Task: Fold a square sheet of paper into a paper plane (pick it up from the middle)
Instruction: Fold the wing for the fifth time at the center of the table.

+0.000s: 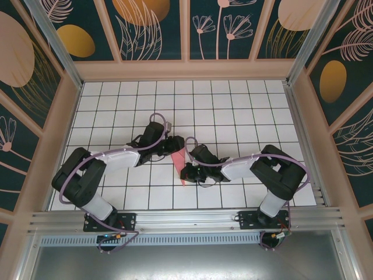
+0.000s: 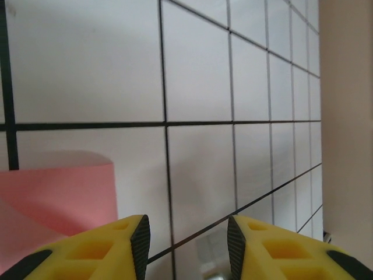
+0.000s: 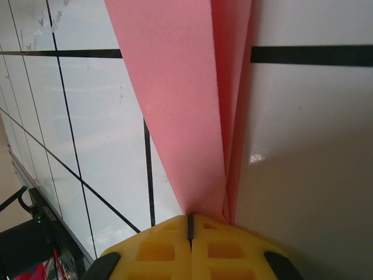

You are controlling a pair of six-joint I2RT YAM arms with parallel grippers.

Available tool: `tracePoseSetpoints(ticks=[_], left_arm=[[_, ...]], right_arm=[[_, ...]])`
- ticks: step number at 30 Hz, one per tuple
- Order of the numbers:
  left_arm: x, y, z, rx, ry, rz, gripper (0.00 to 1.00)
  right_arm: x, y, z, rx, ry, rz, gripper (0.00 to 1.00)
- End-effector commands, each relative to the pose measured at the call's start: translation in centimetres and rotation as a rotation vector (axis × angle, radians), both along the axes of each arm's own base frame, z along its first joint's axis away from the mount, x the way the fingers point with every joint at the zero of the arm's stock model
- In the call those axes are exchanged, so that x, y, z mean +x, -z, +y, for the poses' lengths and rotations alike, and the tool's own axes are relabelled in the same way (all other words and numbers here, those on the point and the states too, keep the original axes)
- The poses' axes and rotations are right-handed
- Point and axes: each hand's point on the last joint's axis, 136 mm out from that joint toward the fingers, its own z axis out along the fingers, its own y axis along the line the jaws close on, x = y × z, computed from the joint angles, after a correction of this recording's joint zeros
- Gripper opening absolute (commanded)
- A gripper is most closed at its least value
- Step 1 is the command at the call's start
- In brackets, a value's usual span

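So my right gripper (image 3: 190, 220) clenched the folded pink paper (image 3: 175, 87), presumably to hold its layers together, while my left gripper (image 2: 187, 232) gaped empty beside it.

The left arm (image 1: 96, 172) folds back at its elbow near the left side, then its forearm reaches right and away toward the middle. The right arm (image 1: 274, 169) mirrors it, elbow out to the right, forearm running left. Their wrists end close together at the centre, the left one a little farther from the bases, the right one nearer. The left gripper (image 2: 187, 233) points low over the surface, and its yellow fingers (image 2: 131, 248) stand apart with nothing between the dark pads. The right gripper (image 3: 190, 223) is closed, its fingers meeting along a thin seam (the paper (image 3: 180, 99) narrows right down to the tips, and I cannot tell whether they pinch it).
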Motion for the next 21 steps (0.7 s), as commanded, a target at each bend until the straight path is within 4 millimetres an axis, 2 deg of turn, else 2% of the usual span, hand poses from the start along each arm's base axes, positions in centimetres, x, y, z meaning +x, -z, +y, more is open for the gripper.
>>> tracePoseSetpoints(ticks=[1, 5, 7, 12, 17, 21], left_arm=[[-0.2, 0.8, -0.9, -0.043, 0.02, 0.019, 0.43], [0.3, 2.4, -0.6, 0.002, 0.006, 0.041, 0.42], [0.2, 4.8, 0.5, 0.076, -0.027, 0.068, 0.4], [0.8, 7.1, 3.0, 0.132, -0.089, 0.099, 0.39], [1.7, 7.6, 4.4, 0.161, -0.112, 0.104, 0.38], [2.7, 7.3, 5.5, 0.202, -0.13, 0.084, 0.39]], right_arm=[[-1.3, 3.6, -2.4, -0.148, 0.004, 0.056, 0.03], [-1.4, 3.8, -2.6, -0.157, 0.004, 0.063, 0.03], [-1.5, 3.9, -2.7, -0.162, 0.005, 0.064, 0.03], [-2.0, 4.6, -3.3, -0.185, 0.008, 0.081, 0.03], [-2.6, 5.2, -3.8, -0.201, 0.0, 0.101, 0.01], [-2.8, 5.4, -3.9, -0.207, -0.005, 0.109, 0.0]])
